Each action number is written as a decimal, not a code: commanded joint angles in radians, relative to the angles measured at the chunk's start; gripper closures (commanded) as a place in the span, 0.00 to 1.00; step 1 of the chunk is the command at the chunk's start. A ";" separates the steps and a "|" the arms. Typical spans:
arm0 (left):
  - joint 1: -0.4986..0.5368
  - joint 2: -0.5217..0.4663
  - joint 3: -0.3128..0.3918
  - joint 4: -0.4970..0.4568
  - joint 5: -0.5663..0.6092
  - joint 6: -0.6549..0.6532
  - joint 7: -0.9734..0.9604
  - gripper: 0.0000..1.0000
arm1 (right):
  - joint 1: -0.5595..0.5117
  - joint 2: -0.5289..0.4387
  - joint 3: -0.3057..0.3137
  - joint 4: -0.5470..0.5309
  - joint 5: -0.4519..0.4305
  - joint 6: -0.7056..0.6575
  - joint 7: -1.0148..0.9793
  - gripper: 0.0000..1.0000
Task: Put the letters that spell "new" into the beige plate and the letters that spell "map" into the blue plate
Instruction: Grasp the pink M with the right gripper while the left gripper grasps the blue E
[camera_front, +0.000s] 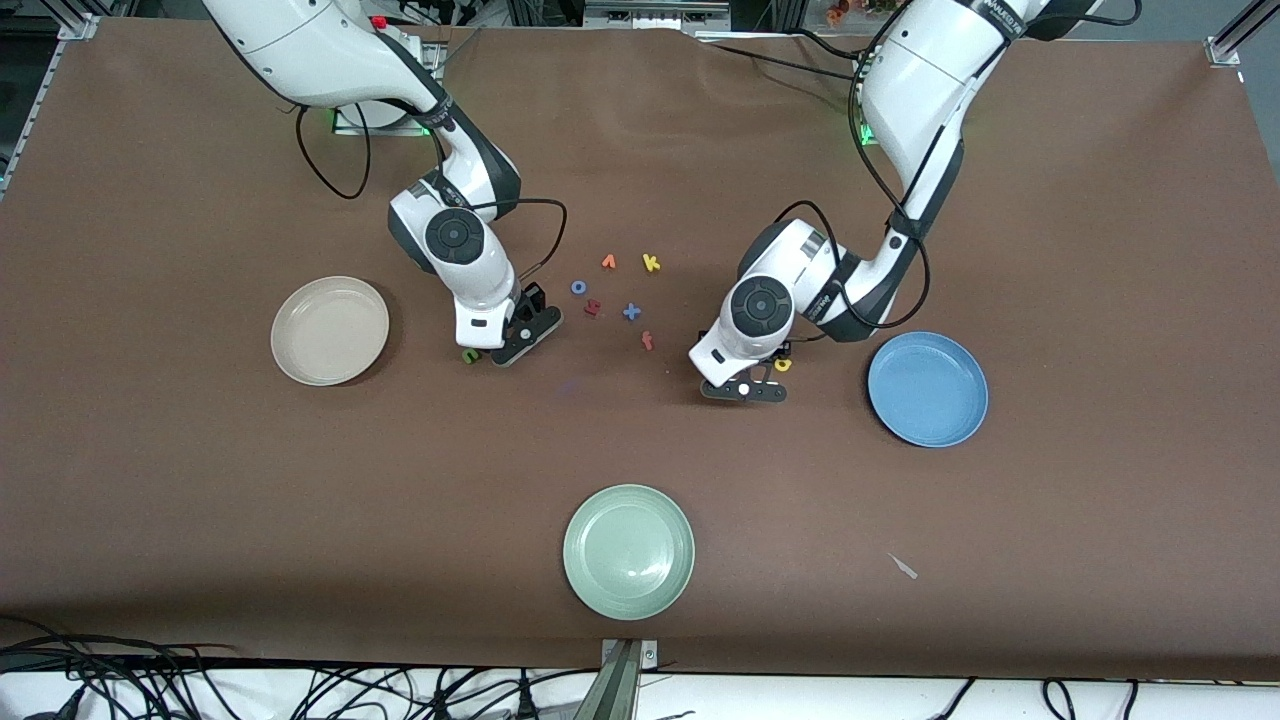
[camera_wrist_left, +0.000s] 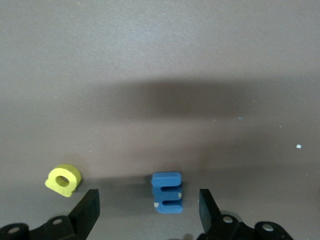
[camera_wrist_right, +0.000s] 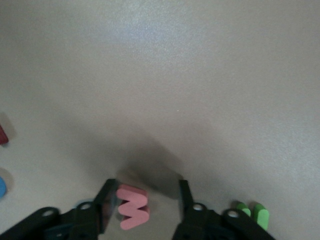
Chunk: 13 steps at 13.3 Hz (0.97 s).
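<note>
My right gripper (camera_front: 503, 356) (camera_wrist_right: 146, 199) is down at the table between the beige plate (camera_front: 330, 330) and the letter cluster. It stands open around the pink w (camera_wrist_right: 133, 207), which touches one finger while the other stays apart. The green n (camera_front: 470, 355) (camera_wrist_right: 255, 214) lies just outside the jaws. My left gripper (camera_front: 745, 390) (camera_wrist_left: 148, 207) is low near the blue plate (camera_front: 927, 388), open wide, with the blue m (camera_wrist_left: 167, 192) on the table between its fingers and untouched. The yellow a (camera_front: 783, 365) (camera_wrist_left: 63, 180) lies beside it, outside the jaws.
Between the arms lie loose letters: an orange v (camera_front: 608, 262), a yellow k (camera_front: 651, 263), a blue o (camera_front: 578, 287), a dark red letter (camera_front: 593, 308), a small blue one (camera_front: 631, 312) and a red f (camera_front: 647, 341). A pale green plate (camera_front: 628, 550) sits nearest the front camera.
</note>
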 joint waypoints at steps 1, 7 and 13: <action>-0.014 0.001 0.003 -0.011 0.024 0.029 -0.014 0.25 | -0.004 0.005 0.003 -0.006 -0.019 -0.002 -0.023 0.62; 0.002 0.016 0.003 -0.008 0.018 0.064 -0.017 0.78 | -0.004 -0.003 0.004 0.001 -0.019 -0.005 -0.039 0.92; 0.067 -0.054 0.005 0.046 0.019 -0.090 0.021 1.00 | -0.121 -0.078 -0.003 0.156 0.048 -0.408 -0.199 0.95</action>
